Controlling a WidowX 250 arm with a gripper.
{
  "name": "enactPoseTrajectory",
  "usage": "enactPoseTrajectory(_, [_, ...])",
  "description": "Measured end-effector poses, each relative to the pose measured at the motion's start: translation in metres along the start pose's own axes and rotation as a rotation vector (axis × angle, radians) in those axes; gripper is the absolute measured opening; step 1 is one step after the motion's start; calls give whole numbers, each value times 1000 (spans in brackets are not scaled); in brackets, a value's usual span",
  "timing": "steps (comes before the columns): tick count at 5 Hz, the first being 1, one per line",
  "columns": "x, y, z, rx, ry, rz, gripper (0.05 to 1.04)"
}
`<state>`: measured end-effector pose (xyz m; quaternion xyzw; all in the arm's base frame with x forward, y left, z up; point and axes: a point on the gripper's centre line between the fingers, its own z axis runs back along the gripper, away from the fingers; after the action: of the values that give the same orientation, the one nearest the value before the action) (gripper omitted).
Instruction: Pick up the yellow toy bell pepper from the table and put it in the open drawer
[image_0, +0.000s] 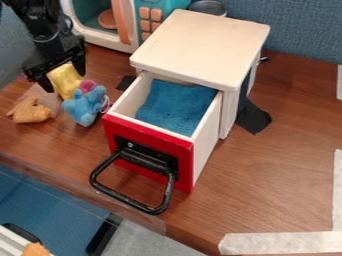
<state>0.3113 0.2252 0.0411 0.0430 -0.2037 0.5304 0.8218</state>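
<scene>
Gripping yellow toy (65, 81); drawer (148, 136) holds blue cloth (175, 106).

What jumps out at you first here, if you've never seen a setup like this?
Probably the bright red drawer front with its black handle, near the middle; the drawer is pulled out of a small white cabinet, showing blue cloth inside. Next, at upper left, the black gripper has a yellow toy between its fingers, beside a blue stuffed toy.
</scene>
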Motion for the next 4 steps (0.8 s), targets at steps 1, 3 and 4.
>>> enactPoseTrajectory(1, [-3, 3, -11, 33, -7, 8, 1001])
enactPoseTrajectory(3, [-2, 2, -18, 36, -34, 38, 866])
enactPoseTrajectory(4, [-5, 0, -13, 24, -4, 75, 866])
